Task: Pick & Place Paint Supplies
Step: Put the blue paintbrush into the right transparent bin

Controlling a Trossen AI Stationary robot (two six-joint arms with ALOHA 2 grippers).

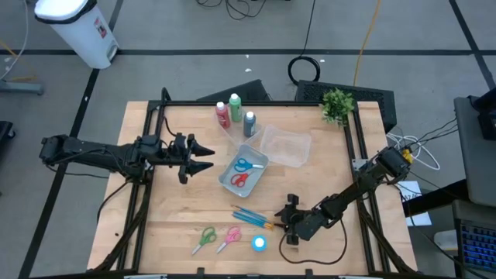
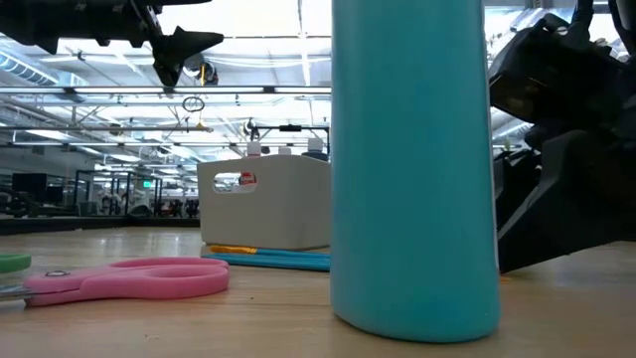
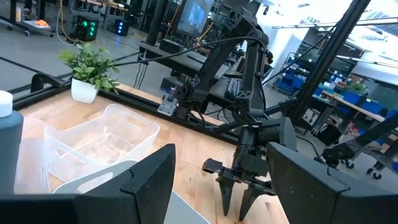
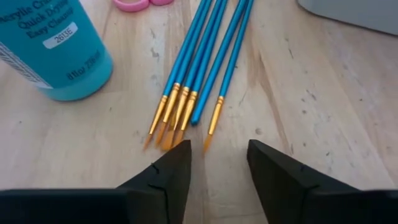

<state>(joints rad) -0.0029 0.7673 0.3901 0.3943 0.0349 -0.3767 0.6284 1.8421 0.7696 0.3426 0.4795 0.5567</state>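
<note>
Several thin blue brushes (image 4: 194,68) lie side by side on the table, orange tips toward my right gripper (image 4: 217,163), which is open just short of the tips and touches nothing; in the high view the right gripper (image 1: 283,222) is right of the brushes (image 1: 252,216). A light blue bottle (image 1: 259,243) stands upright beside them. Pink scissors (image 1: 230,239) and green scissors (image 1: 205,239) lie flat near the near edge. Red scissors (image 1: 239,180) and blue scissors (image 1: 246,164) lie in a grey tub (image 1: 225,177). My left gripper (image 1: 211,157) hovers open, left of that tub.
Red (image 1: 223,115), green (image 1: 235,106) and dark blue (image 1: 249,124) bottles stand near the far edge. A clear tub (image 1: 285,146) sits right of them, and a potted plant (image 1: 338,105) in the far right corner. Black frame rails run along the table's sides.
</note>
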